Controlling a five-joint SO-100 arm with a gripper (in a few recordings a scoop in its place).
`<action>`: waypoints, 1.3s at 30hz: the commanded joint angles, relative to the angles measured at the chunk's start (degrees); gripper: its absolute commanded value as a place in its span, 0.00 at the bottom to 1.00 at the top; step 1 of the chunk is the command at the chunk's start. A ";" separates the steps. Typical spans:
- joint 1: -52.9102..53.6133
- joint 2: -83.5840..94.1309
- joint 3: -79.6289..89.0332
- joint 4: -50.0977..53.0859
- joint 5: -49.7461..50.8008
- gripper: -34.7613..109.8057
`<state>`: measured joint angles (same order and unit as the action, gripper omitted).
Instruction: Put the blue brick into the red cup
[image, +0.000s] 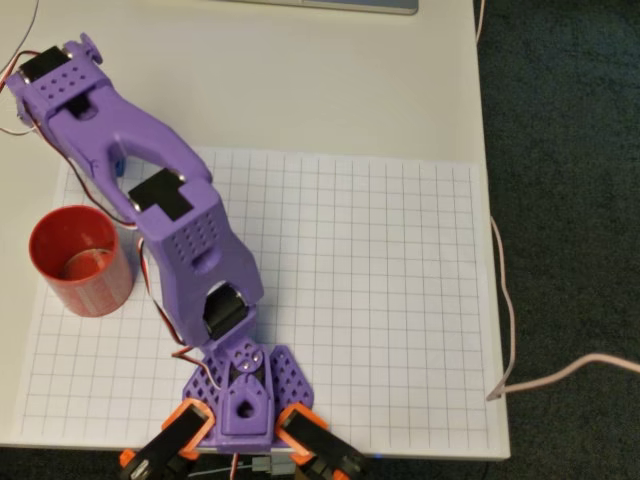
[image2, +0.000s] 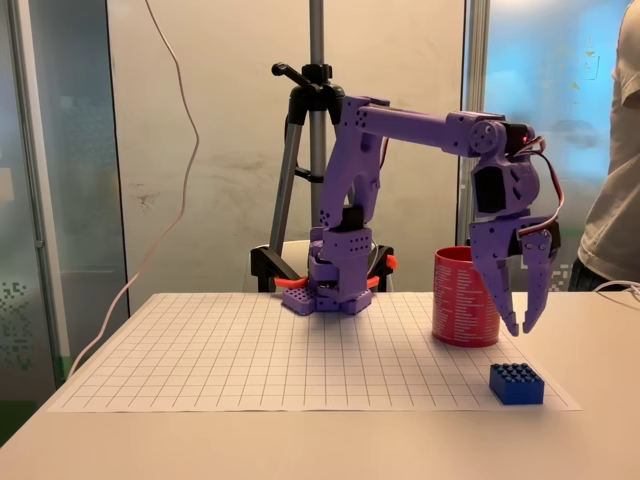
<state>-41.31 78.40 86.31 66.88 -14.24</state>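
Note:
The blue brick lies studs-up on the grid sheet near its front right corner in the fixed view. My purple gripper points straight down just above and slightly behind it, open, with nothing between its fingers. The red cup stands upright to the left of the gripper and behind the brick. In the overhead view the red cup sits at the left edge of the sheet and looks empty. There the arm reaches up-left past it, and a blue sliver of the brick shows under the arm.
The white grid sheet covers most of the table, and the arm's base is clamped at its near edge. A cable runs along the table's right edge. A tripod stands behind the base, and a person stands at the right.

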 joint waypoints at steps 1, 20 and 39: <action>2.29 1.93 -6.06 -1.93 3.34 0.24; 7.03 -9.14 -21.62 6.50 8.00 0.24; 3.16 -7.38 -21.27 9.84 35.86 0.24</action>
<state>-37.44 67.32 66.27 77.17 14.94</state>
